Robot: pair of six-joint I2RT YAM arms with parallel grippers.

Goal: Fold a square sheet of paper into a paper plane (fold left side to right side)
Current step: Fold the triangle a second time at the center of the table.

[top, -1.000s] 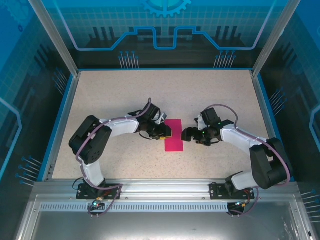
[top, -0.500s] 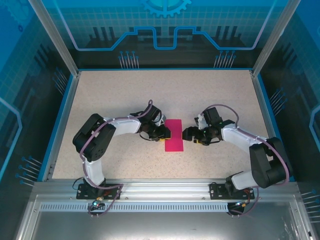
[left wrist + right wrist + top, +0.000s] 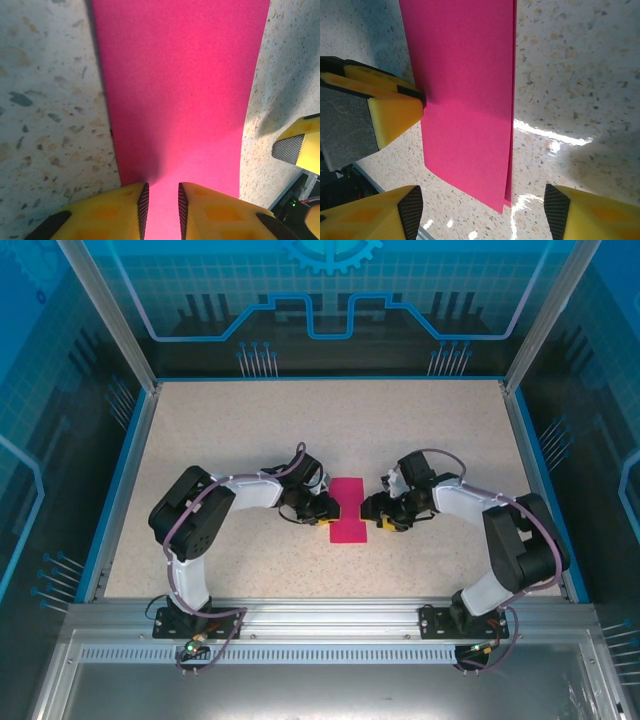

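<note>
**Pink strip dead centre, one gripper on each side**

The square sheet of paper lies flat in the middle of the overhead frame and reads as a tall, narrow strip. My right wrist camera catches two layers along its right-hand edge.

My left gripper sits at the strip's left edge. Its jaws are set nearly together, with a thin slot of pink between them. Pinching or just resting there, I can't tell.

My right gripper is moving in at the strip's right edge, jaws partly open and closing.

Underneath is a beige speckled tabletop with a blue rim. Aluminium posts rise at upper left and upper right. The blue back panel carries a grid, circuit lines and a gear graphic at top centre.
</note>
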